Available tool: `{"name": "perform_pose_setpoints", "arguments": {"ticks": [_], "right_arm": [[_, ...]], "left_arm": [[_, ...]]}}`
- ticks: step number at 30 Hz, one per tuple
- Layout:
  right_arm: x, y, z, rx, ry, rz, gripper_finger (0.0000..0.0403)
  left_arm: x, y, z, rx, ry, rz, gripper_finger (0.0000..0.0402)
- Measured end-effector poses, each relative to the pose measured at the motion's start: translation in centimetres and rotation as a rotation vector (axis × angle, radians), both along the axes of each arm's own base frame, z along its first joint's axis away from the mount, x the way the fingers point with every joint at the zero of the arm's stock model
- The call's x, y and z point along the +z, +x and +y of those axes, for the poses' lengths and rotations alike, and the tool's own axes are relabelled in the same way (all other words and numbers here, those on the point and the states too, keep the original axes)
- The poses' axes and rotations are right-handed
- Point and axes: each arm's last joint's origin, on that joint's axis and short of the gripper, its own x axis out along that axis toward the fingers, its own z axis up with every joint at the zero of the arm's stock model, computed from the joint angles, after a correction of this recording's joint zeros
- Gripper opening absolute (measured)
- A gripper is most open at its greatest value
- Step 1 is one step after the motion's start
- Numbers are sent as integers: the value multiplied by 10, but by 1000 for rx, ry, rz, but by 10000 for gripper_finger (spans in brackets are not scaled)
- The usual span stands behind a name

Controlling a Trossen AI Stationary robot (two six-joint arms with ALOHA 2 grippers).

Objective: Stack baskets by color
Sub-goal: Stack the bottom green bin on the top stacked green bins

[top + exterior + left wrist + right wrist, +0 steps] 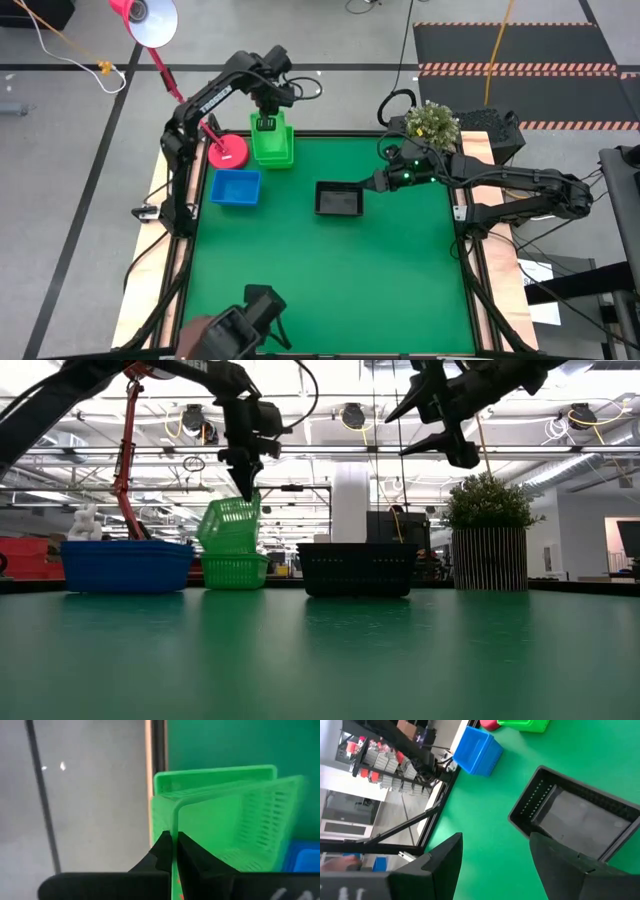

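A bright green basket [229, 523] hangs tilted under my left gripper [245, 488], which is shut on it at the table's far left. Right below stands another green basket [234, 571]; I cannot tell whether the two touch. In the left wrist view that lower basket [215, 774] shows behind the held one [235, 825]. A blue basket [236, 187] rests flat on the mat near the left edge. A black basket [339, 199] rests flat near the middle. My right gripper [374, 183] hovers open, high beside the black basket's right end, touching nothing. My left gripper pinches one thin side wall of the green basket at its upper rim [174, 822] between its two fingers. The fingers come from above, pointing steeply down. The basket hangs tilted below them, its lower edge [228, 552] at the rim of the green basket beneath.
A round pink lamp base [228, 152] stands just left of the green baskets, its red stem rising to the far left. A potted plant [432, 123] sits at the far right corner. The green mat [330, 280] stretches toward the near edge.
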Motion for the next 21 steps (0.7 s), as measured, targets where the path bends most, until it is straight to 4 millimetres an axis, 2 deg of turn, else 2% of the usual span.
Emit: {"name": "perform_pose_setpoints", "arguments": {"ticks": [7, 16, 21], "right_arm": [[0, 0, 1, 25, 13, -3, 226], [0, 0, 1, 35, -6, 0, 226], [-1, 0, 1, 35, -5, 5, 226]], "left_arm": [[-4, -7, 13, 9, -55, -77, 7], [-6, -11, 16, -34, -72, -94, 7], [-21, -5, 21, -39, -107, -80, 7]]}}
